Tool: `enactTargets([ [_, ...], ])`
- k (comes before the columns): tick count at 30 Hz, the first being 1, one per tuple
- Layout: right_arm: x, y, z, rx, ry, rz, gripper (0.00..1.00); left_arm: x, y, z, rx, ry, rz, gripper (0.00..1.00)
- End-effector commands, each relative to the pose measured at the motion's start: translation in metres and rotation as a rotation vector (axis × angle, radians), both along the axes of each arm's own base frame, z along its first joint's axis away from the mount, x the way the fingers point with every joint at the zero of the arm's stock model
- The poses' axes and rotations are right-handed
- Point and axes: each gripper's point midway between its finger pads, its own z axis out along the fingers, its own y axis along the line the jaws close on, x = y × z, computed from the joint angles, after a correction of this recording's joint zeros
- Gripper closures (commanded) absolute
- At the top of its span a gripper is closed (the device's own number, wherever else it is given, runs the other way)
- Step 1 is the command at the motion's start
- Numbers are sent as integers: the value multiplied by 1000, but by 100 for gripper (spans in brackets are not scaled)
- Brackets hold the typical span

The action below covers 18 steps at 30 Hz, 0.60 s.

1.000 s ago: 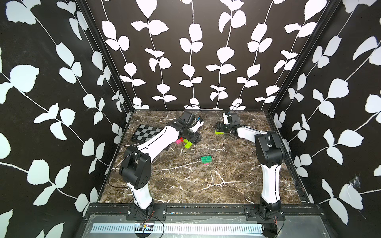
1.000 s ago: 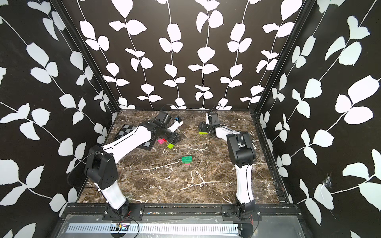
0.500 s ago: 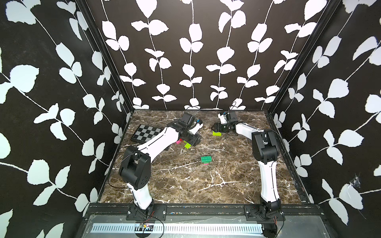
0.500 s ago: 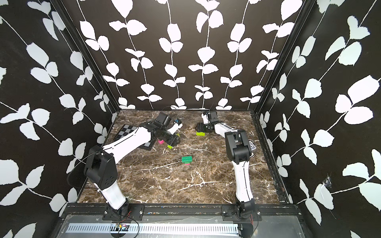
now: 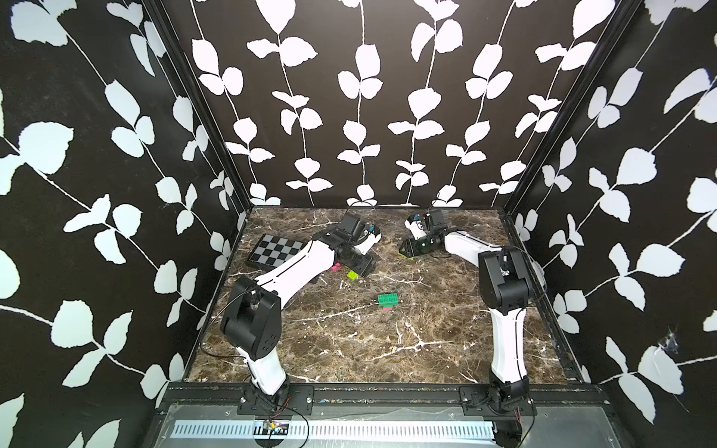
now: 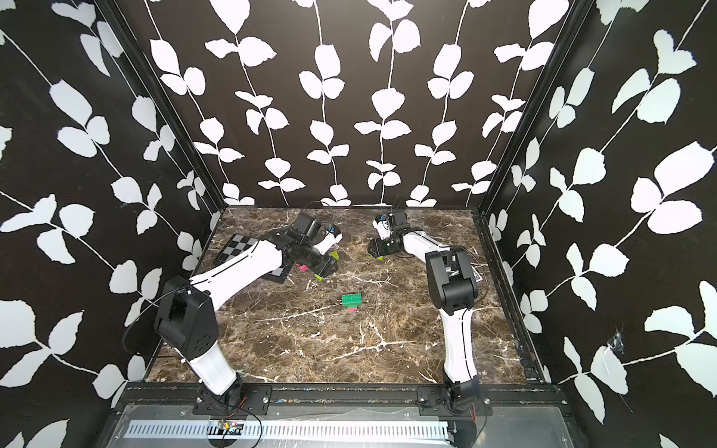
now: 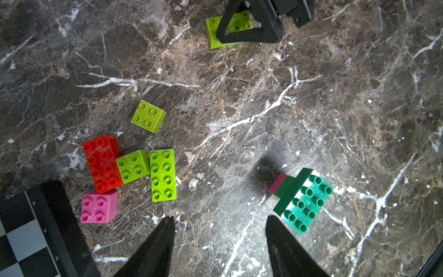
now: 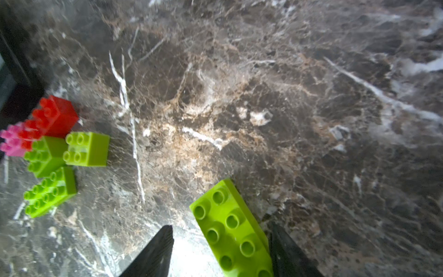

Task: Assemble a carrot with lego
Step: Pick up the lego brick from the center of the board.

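While the right gripper [image 8: 220, 225] is closing in: its fingers are narrowing from a wider spread, and the wrist is drifting slightly left and nearer, over the lime brick [image 8: 231, 230] lying far, right of centre on the table [image 5: 349, 349].
Grip check: those fingers are standing half spread, straddling the brick; one is leaning on it and a gap is showing on the other side, so nothing is pinching yet.
Meaning: a pick-up is looking imminent, probably for the next layer.
Idle side: the left gripper [image 7: 219, 219] is still hovering, fingers spread and empty, near the loose lego [image 7: 134, 167].
Build: the carrot [image 5: 388, 301] is sitting unmoved mid-table, nearer than both grippers, only green over pink.
Hidden: the left arm [image 5: 295, 267] is covering most loose bricks and part of the checkered board [image 5: 271, 250] in both top views; one end of the lime brick is running out of the right wrist view; the pink layer is barely peeking out.
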Motion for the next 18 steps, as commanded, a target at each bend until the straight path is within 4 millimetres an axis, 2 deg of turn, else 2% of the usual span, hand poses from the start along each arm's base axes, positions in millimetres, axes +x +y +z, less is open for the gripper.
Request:
enactTargets([
  [1, -5, -7, -4, -105, -29, 23, 36, -10, 7, 16, -4, -25, -12, 37],
  [6, -7, -5, -12, -152, -25, 61, 37, -12, 9, 17, -2, -32, -13, 37],
  [12, -4, -4, -17, -180, -35, 87, 47, -13, 10, 14, -2, -30, -9, 37],
  [18, 2, 1, -21, -182, -26, 113, 52, -16, 12, 11, 0, -27, -7, 37],
])
